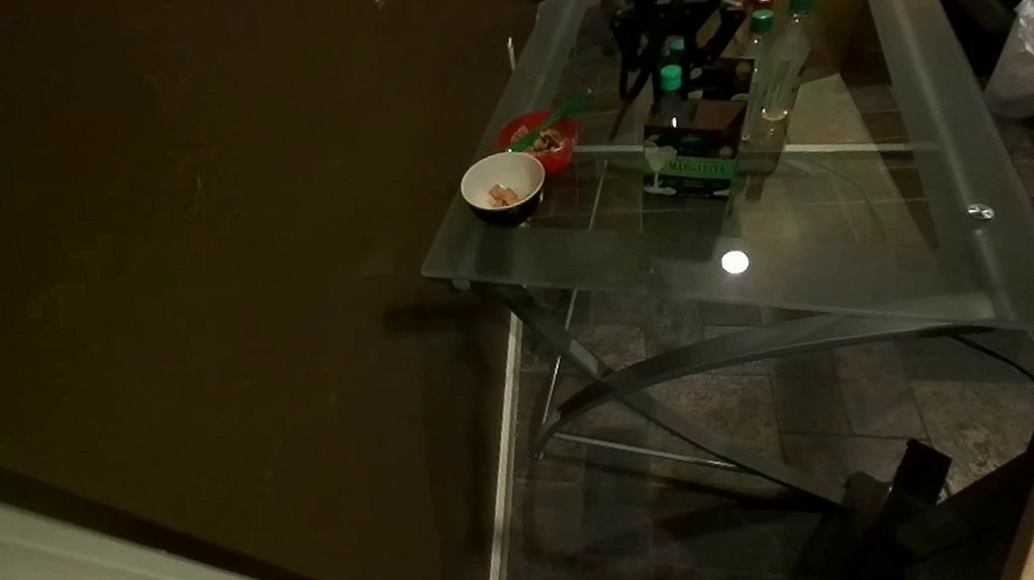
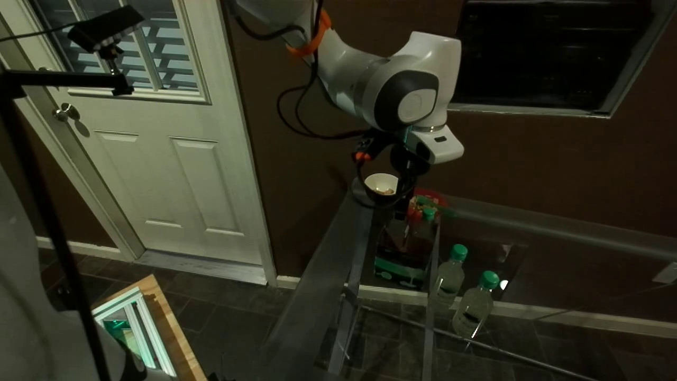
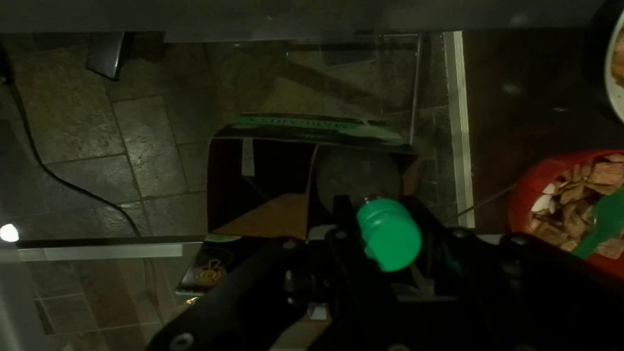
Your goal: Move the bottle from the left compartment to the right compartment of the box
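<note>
Bottle [image 3: 388, 236] has its top between the jaws, body in the box [image 3: 312, 127].

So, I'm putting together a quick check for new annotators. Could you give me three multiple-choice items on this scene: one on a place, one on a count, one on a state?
1. Relative to the green box, where is the bottle at the gripper?
A) Underneath it
B) Inside it, at least partly
C) On the floor, away from it

2. How many other bottles stand on the glass table outside the box?
A) Two
B) Five
C) None

3. What is the state of the bottle at the gripper?
A) Uncapped
B) Crushed flat
C) Capped

Right letters:
1: B, since the wrist view shows its body within the box walls.
2: A, since both exterior views show two bottles beside the box.
3: C, since the wrist view shows a green cap on top of it.
</note>
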`<state>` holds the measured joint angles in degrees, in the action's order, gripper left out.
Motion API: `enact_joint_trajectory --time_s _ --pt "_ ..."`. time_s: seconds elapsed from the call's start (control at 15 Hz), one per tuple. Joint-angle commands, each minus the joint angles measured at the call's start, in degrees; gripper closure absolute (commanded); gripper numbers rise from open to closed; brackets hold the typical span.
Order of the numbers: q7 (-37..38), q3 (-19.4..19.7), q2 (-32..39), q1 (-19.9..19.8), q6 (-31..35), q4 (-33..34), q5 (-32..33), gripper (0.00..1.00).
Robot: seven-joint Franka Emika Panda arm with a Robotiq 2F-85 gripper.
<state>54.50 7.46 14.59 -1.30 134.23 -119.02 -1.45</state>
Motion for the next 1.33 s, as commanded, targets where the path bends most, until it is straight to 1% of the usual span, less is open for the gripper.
enact_joint_trajectory --time_s 0.0,0.33,0.53,0.73,1.07,1.27 --pt "3.8 0.6 -4.6 1.1 -2.5 -2.2 1.8 0.91" --pt "5.0 0.1 -9.3 0.0 -5.3 -2.8 1.0 0.91" --pt "3.9 -0.5 -11.9 -0.5 -8.9 -2.3 0.0 0.91" --pt "5.0 -0.6 -14.1 -0.8 -11.8 -1.7 0.8 0.92" --pt "6.3 -0.9 -17.4 -1.6 -12.8 -1.5 1.5 0.92" --pt "7.2 -1.0 -19.3 -2.3 -14.5 -0.9 2.0 0.92"
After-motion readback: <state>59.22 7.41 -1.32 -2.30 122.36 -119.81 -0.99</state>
